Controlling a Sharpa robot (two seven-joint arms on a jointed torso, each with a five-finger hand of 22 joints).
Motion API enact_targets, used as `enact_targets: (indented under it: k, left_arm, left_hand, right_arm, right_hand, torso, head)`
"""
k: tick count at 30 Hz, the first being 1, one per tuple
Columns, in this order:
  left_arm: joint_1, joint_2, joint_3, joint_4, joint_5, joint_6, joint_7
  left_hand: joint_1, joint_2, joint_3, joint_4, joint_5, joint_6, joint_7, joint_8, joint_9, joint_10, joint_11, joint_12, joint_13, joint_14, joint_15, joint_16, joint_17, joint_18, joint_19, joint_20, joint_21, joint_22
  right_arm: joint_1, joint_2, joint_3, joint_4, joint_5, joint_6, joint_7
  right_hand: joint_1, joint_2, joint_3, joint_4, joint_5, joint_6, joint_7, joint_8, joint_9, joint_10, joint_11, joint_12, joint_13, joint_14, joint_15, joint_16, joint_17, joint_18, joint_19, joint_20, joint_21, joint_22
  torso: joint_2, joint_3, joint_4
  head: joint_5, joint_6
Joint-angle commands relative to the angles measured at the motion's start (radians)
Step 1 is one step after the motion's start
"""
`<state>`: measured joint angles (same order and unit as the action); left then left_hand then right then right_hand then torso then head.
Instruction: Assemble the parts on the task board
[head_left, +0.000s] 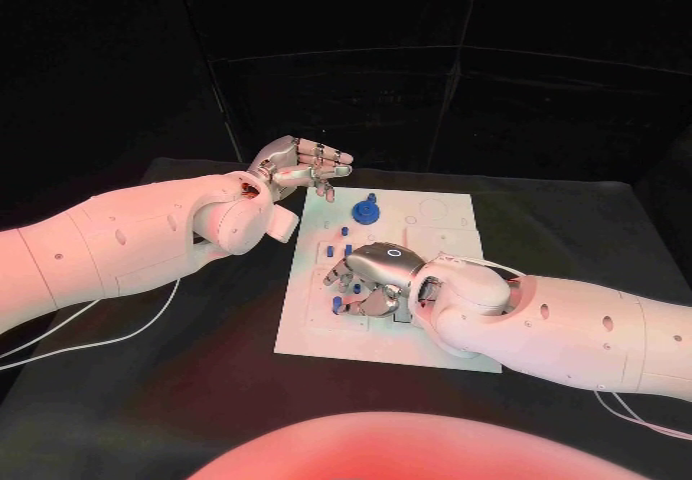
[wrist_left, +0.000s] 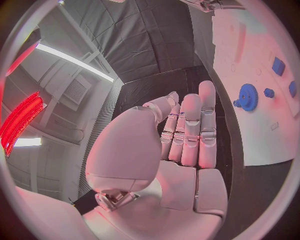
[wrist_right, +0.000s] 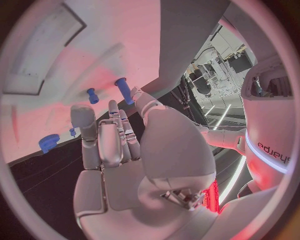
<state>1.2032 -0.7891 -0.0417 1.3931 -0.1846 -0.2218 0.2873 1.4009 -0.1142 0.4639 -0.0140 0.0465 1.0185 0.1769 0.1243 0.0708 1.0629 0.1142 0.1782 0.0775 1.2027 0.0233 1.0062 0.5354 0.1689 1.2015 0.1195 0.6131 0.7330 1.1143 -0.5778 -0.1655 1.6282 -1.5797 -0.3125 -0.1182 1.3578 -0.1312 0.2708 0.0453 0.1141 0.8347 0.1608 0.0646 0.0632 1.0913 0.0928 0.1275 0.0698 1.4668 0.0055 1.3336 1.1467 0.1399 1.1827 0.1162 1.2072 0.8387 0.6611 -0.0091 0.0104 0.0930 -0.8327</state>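
So the setup is a black table (head_left: 173, 400) with a white task board (head_left: 447, 215) sitting roughly in the middle, long side running away from the robot. The table surface looks matte and dark, and behind it there's just black curtain-like backdrop (head_left: 433, 80) panels. A thin white cable (head_left: 87, 345) trails across the table under the left arm, and another peeks out by the right arm near the edge.

The left hand (head_left: 296, 165) hangs above the far left corner of the board, off its edge, palm turned sideways, back toward the robot, with fingers loosely together and straight. Nothing in it from what I can see, and in the left wrist view the fingers (wrist_left: 190, 130) lie side by side, not wrapped around anything. That same view shows a blue gear (wrist_left: 248, 96) on the board with a few smaller blue parts (wrist_left: 278, 66) next to it.

The right hand (head_left: 372, 280) is down over the middle of the board, fingers curled downward among several small blue pegs (head_left: 346, 250). Honestly can't tell if it's pinching one or just hovering on them. The right wrist view shows blue pegs (wrist_right: 124, 90) just past its fingertips, standing in the board.

The blue gear (head_left: 369, 212) sits toward the board's far end, apart from both hands.
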Motion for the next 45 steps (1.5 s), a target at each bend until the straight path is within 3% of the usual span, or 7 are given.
enact_targets:
  k: [1,7,13,16,19,29,45]
  left_arm:
    - [0.002,-0.003,0.001,0.002,0.003,0.011,0.0]
    - [0.002,-0.008,0.001,0.002,0.003,0.011,0.0]
    - [0.001,-0.009,0.0,-0.001,0.003,0.01,0.0]
    - [0.001,-0.01,-0.005,-0.002,0.003,0.01,0.0]
    - [0.001,-0.009,-0.009,-0.002,0.003,0.01,-0.001]
    - [0.001,-0.012,-0.012,0.0,0.003,0.009,-0.001]
    - [0.001,-0.017,-0.013,0.005,0.003,0.01,0.0]
  left_hand:
    - [-0.001,0.006,-0.003,-0.001,0.002,-0.001,0.003,0.003,-0.001,-0.009,0.001,0.006,-0.002,-0.009,0.0,0.001,-0.001,0.012,-0.009,-0.002,-0.006,-0.001]
    - [-0.001,0.006,-0.003,-0.001,0.002,-0.001,0.003,0.003,-0.001,-0.009,0.001,0.006,-0.002,-0.009,0.0,0.001,-0.001,0.012,-0.009,-0.002,-0.006,-0.001]
    - [-0.001,0.006,-0.003,-0.001,0.002,-0.001,0.003,0.003,-0.001,-0.009,0.001,0.006,-0.002,-0.009,0.0,0.001,-0.001,0.012,-0.009,-0.002,-0.006,-0.001]
    - [-0.001,0.006,-0.003,-0.001,0.002,-0.001,0.003,0.003,-0.001,-0.009,0.001,0.006,-0.002,-0.009,0.0,0.001,-0.001,0.012,-0.009,-0.002,-0.006,-0.001]
    - [-0.002,0.006,-0.004,-0.001,0.002,-0.001,0.003,0.003,-0.001,-0.009,0.001,0.007,-0.002,-0.01,0.0,0.002,-0.001,0.012,-0.009,-0.002,-0.007,-0.001]
    - [-0.002,0.006,-0.004,-0.001,0.002,-0.001,0.003,0.003,-0.001,-0.009,0.001,0.007,-0.002,-0.01,0.0,0.002,-0.001,0.012,-0.009,-0.002,-0.007,-0.001]
    - [-0.007,0.009,-0.006,0.003,0.002,-0.002,0.003,0.004,-0.001,-0.011,0.001,0.009,-0.002,-0.01,0.001,0.003,-0.003,0.012,-0.009,-0.001,-0.007,-0.002]
  right_arm:
    - [0.001,-0.035,0.001,0.026,0.026,-0.091,0.028]
    - [0.022,-0.163,0.002,0.093,0.213,-0.167,0.071]
    - [0.06,-0.301,0.003,0.151,0.475,-0.221,0.098]
    - [0.071,-0.366,0.003,0.174,0.524,-0.203,0.059]
    - [0.077,-0.429,0.003,0.193,0.517,-0.166,-0.006]
    - [0.078,-0.526,0.0,0.215,0.334,-0.084,-0.2]
    - [0.043,-0.519,-0.007,0.216,0.122,-0.01,-0.276]
  right_hand:
    - [0.005,0.002,-0.012,-0.003,0.004,0.019,0.004,0.001,0.004,-0.004,0.002,0.008,0.003,0.025,0.005,0.0,-0.001,-0.001,-0.005,0.001,-0.003,0.001]
    - [0.018,0.026,-0.02,0.002,0.033,0.122,0.009,0.045,0.022,0.109,-0.006,0.082,0.029,0.037,0.001,0.028,0.039,-0.009,0.024,-0.001,0.024,0.047]
    - [-0.035,0.017,-0.083,0.032,0.042,0.179,-0.033,0.08,0.03,0.28,-0.054,0.285,0.167,0.056,-0.038,0.082,0.118,-0.028,0.086,-0.034,0.087,0.152]
    - [-0.047,0.044,-0.138,0.043,0.064,0.181,-0.049,0.113,0.047,0.311,-0.074,0.93,0.865,0.07,-0.048,0.141,0.213,-0.042,0.116,-0.046,0.123,0.211]
    - [-0.09,0.056,-0.211,0.079,0.062,0.182,-0.047,0.156,0.076,0.335,-0.061,1.194,1.176,0.08,-0.043,0.181,0.291,-0.044,0.128,-0.044,0.142,0.245]
    - [-0.118,0.056,-0.327,0.124,0.094,0.16,-0.051,0.21,0.126,0.343,-0.064,1.257,1.267,0.088,-0.044,0.204,0.342,-0.049,0.141,-0.044,0.157,0.275]
    - [-0.178,0.046,-0.432,0.247,0.126,0.158,-0.063,0.275,0.179,0.333,-0.072,1.242,1.268,0.086,-0.05,0.201,0.336,-0.047,0.136,-0.049,0.152,0.27]
  torso:
    - [-0.001,-0.0006,-0.0011]
    - [-0.003,-0.001,-0.0012]
    - [-0.004,0.0001,-0.0041]
    - [-0.004,0.0002,-0.004]
    - [-0.003,-0.0013,-0.0031]
    - [-0.001,0.0006,-0.0041]
    - [-0.002,-0.0017,-0.0056]
  head:
    - [-0.002,0.003]
    - [-0.011,0.008]
    - [-0.029,0.023]
    - [-0.041,0.029]
    - [-0.06,0.035]
    - [-0.086,0.04]
    - [-0.094,0.036]
